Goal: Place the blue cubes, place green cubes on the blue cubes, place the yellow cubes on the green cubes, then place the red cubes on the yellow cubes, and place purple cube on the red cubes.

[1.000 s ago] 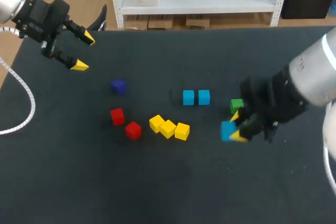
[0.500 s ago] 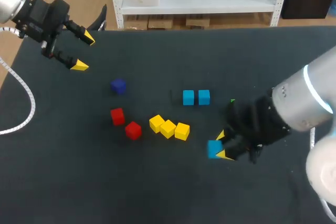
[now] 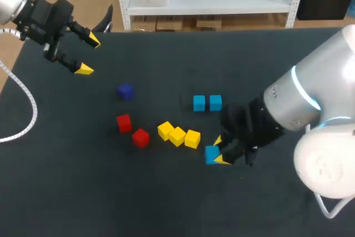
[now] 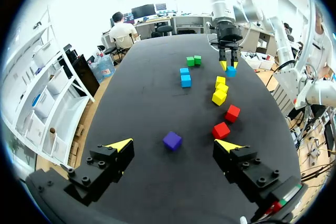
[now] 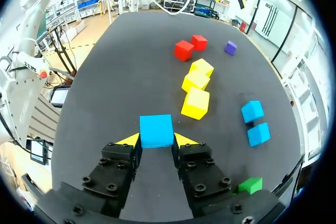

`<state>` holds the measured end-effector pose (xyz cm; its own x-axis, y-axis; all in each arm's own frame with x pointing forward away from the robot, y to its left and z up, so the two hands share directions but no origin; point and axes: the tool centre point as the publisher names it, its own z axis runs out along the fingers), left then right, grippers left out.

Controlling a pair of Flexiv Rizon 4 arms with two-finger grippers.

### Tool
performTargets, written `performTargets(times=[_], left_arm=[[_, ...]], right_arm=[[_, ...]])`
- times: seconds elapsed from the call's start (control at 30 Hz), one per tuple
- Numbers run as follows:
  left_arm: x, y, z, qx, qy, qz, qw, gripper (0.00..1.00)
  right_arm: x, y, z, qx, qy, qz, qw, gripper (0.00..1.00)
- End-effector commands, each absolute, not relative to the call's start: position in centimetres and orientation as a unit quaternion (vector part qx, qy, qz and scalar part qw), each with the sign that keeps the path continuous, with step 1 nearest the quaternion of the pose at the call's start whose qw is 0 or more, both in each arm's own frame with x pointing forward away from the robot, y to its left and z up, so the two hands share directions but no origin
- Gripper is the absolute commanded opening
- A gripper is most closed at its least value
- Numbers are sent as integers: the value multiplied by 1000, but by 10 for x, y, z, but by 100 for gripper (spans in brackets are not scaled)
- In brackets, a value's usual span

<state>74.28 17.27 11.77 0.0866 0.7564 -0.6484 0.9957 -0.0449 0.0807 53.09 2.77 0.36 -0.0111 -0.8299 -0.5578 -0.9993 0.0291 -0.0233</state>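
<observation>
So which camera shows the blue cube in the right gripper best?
The right wrist view: the held blue cube fills the gap between the fingers of the right gripper, close up. The head view shows it small, at the arm's tip. The left wrist view shows it tiny, far across the table.

Blue cube (image 5: 156,130) clamped in right pincer (image 5: 156,141); yellow cubes (image 5: 196,81) just beside.

The right pincer (image 3: 220,150), clamped on a blue cube (image 3: 211,154), slides leftward over the table (image 3: 166,203), away from the green cube (image 5: 251,185) and toward the yellow ones. It now sits just beside the nearest yellow cube (image 3: 192,139). In the head view the right arm (image 3: 288,104) now covers the green cube.
</observation>
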Motion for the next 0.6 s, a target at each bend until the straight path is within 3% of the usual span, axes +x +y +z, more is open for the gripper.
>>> performTargets(times=[0.03, 0.2, 0.3, 0.43, 0.5, 0.53, 0.6], left_arm=[[743, 173, 117, 688, 636, -225, 268, 100], [743, 173, 117, 688, 636, -225, 268, 100], [743, 173, 117, 688, 636, -225, 268, 100], [743, 173, 117, 688, 636, -225, 268, 100], [743, 173, 117, 688, 636, -225, 268, 100], [743, 173, 117, 688, 636, -225, 268, 100], [743, 173, 117, 688, 636, -225, 268, 100]], right_arm=[[535, 33, -1, -672, 682, 198, 211, 0], [532, 30, -5, -680, 678, 192, 200, 0], [532, 29, -8, -681, 681, 188, 194, 29], [532, 27, -9, -680, 681, 194, 192, 49], [533, 26, -7, -679, 681, 196, 192, 91], [533, 26, -7, -680, 680, 194, 192, 100], [534, 25, -6, -681, 681, 191, 192, 100]])
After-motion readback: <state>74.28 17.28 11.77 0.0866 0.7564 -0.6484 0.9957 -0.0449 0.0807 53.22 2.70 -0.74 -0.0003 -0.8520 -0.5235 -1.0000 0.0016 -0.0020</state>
